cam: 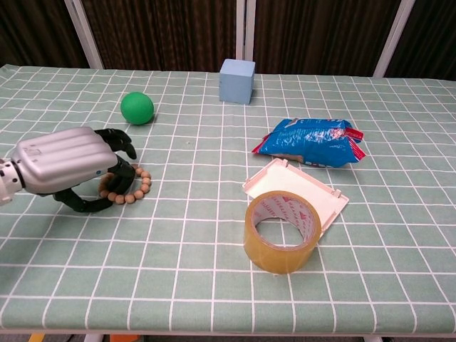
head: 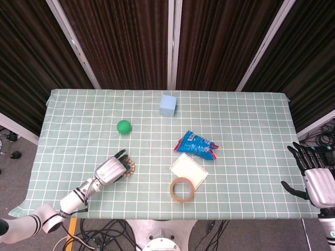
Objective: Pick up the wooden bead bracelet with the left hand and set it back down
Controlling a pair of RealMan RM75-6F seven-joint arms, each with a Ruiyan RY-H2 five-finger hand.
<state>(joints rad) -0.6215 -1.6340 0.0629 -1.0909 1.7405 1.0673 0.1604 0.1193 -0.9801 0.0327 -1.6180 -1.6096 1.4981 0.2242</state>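
Wooden bead bracelet (cam: pixel 129 187) under left hand's (cam: pixel 68 167) fingers (cam: pixel 117 142).

Checked table (head: pixel 251 115): bracelet (cam: pixel 132 187), ball (head: pixel 123 126), cube (head: pixel 168 104), snack bag (head: pixel 196 145), tape (cam: pixel 279 230), probably lid (cam: pixel 313 191).

Near left on the table (cam: pixel 214 285), the left hand (cam: pixel 68 167) sits over the bracelet (cam: pixel 132 187). The ball (cam: pixel 137 107) lies behind them, the cube (cam: pixel 237 80) far centre. Right of centre comes the snack bag (cam: pixel 310 141), then the flat box (cam: pixel 299 191), with the tape roll (cam: pixel 280 229) nearest, touching it.
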